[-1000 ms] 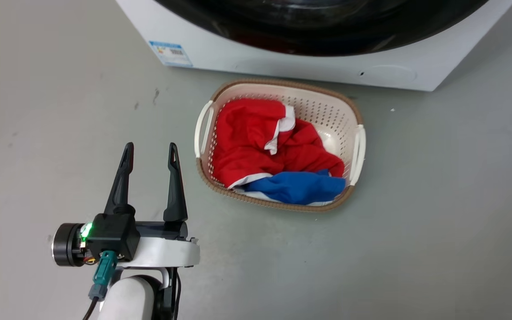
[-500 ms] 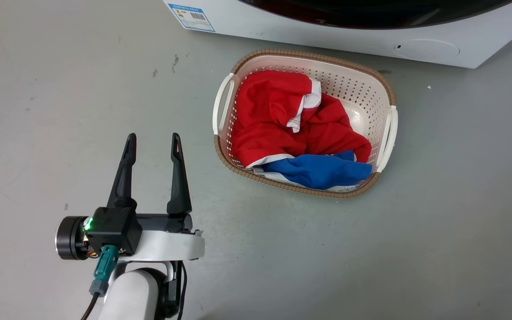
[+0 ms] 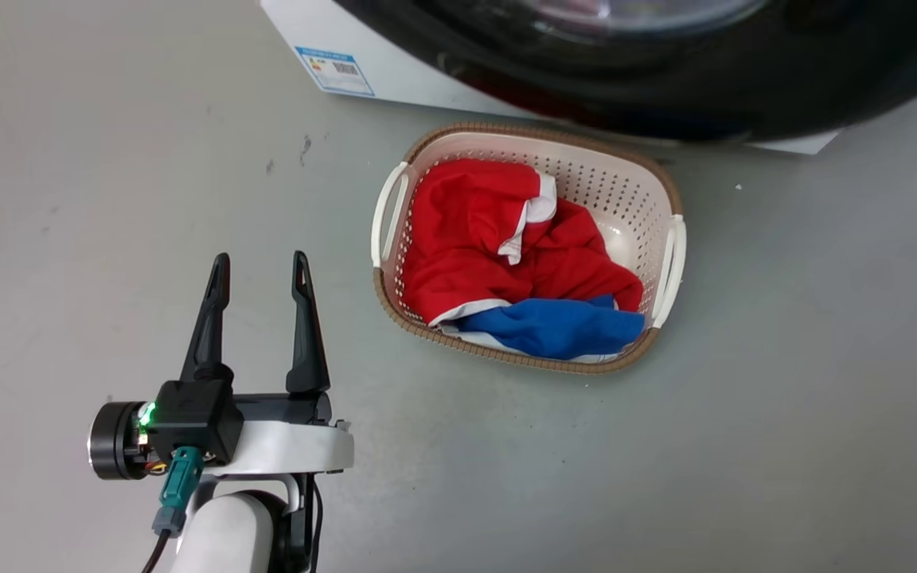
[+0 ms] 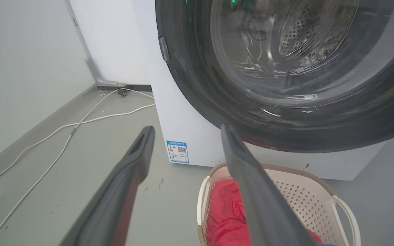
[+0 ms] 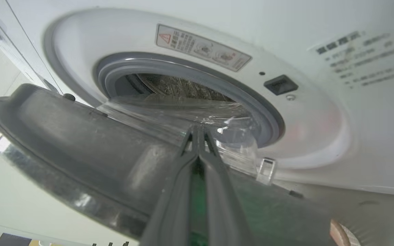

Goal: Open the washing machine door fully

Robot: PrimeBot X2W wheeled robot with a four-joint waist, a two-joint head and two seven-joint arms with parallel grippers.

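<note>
Swung farther out, the washing machine door (image 3: pixel 665 87) stands ajar; right hand (image 5: pixel 198 131), pinched shut, seemingly pushes from behind it while left hand (image 3: pixel 260 263) waits wide.

The grey floor (image 3: pixel 785 398) carries the white washing machine (image 3: pixel 403 76) at the far side. 1 laundry basket (image 3: pixel 534 131) stands just in front of it. 2 white cables (image 4: pixel 115 114) trail along the left, and small dark scuff marks (image 3: pixel 303 147) lie near the basket.
</note>
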